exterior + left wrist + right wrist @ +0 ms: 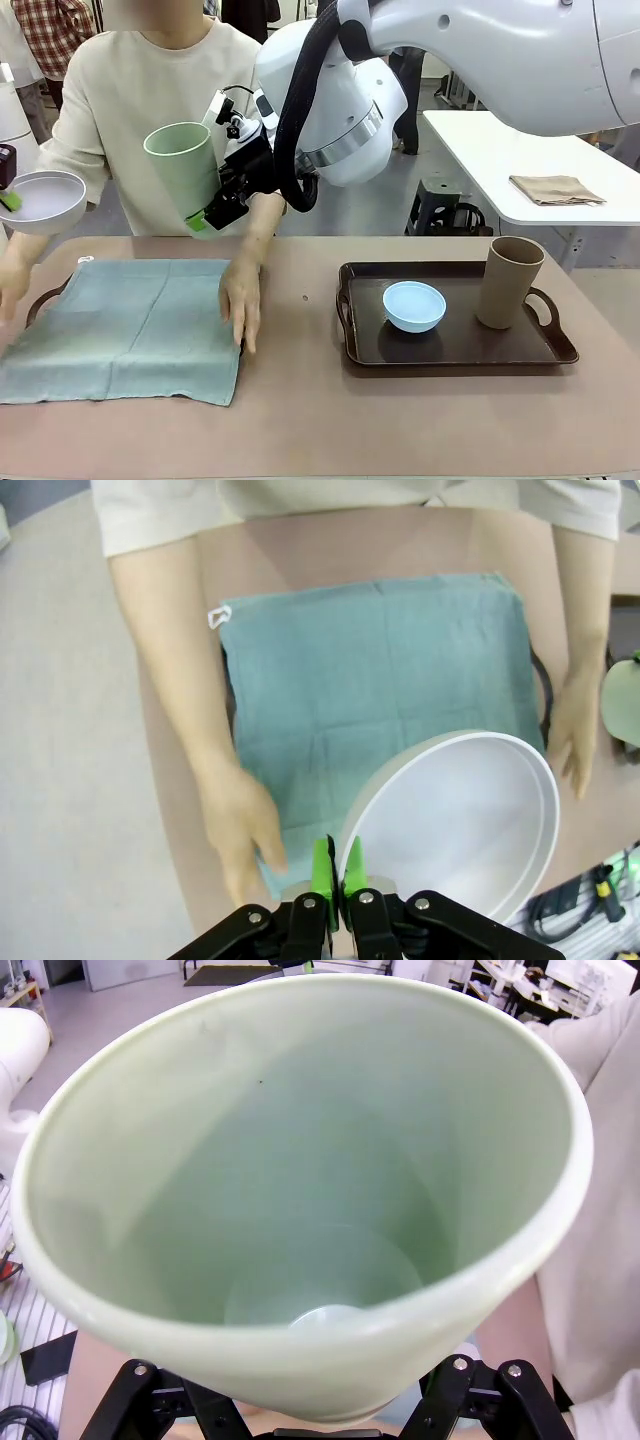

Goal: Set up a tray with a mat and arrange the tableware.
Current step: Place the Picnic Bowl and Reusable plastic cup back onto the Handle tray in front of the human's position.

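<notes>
Left gripper (338, 868) pinches tight on the rim of the white round bowl (460, 820), aloft far left. Right gripper (203, 215), jaws wide, clasps the pale green tall cup (182, 165), tilted, aloft by the teal cloth mat (130, 325).

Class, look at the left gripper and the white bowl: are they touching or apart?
Touching. The left wrist view shows the left gripper with its green pads pinched on the rim of the white bowl.
</notes>
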### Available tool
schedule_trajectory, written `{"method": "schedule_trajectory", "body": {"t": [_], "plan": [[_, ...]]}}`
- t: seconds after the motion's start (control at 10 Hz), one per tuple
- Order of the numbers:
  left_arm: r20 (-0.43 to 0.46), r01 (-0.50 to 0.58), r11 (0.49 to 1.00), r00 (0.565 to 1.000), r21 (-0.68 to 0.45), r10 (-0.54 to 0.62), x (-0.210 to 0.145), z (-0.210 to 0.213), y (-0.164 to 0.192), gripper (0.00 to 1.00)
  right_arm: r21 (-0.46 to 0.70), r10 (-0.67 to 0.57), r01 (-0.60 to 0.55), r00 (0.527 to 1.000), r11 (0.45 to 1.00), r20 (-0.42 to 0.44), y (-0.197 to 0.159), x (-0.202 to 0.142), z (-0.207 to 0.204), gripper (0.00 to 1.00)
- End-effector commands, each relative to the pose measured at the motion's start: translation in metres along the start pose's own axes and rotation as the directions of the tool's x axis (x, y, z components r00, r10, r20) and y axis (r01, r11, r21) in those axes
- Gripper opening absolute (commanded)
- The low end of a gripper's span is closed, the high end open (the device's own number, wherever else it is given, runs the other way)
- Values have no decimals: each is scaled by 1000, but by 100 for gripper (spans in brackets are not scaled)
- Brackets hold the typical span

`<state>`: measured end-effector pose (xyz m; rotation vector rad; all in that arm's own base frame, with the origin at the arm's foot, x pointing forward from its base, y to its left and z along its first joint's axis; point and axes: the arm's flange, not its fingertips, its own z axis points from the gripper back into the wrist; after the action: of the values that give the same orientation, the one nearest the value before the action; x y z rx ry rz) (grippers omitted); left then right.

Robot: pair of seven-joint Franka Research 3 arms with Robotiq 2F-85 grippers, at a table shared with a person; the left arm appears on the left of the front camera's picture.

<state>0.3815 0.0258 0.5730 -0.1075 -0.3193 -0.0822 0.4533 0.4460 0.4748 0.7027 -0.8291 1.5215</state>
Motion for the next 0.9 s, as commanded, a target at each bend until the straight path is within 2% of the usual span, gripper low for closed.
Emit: {"method": "schedule_trajectory", "body": {"t": [0.0, 0.8], "plan": [[-1, 2, 1000, 1000, 0, -2, 1, 0, 1, 0, 0, 4, -4, 1000, 1000, 4, -2, 1, 0, 0], [-1, 2, 1000, 1000, 0, -2, 1, 0, 1, 0, 0, 4, -4, 1000, 1000, 4, -2, 1, 0, 0]]}}
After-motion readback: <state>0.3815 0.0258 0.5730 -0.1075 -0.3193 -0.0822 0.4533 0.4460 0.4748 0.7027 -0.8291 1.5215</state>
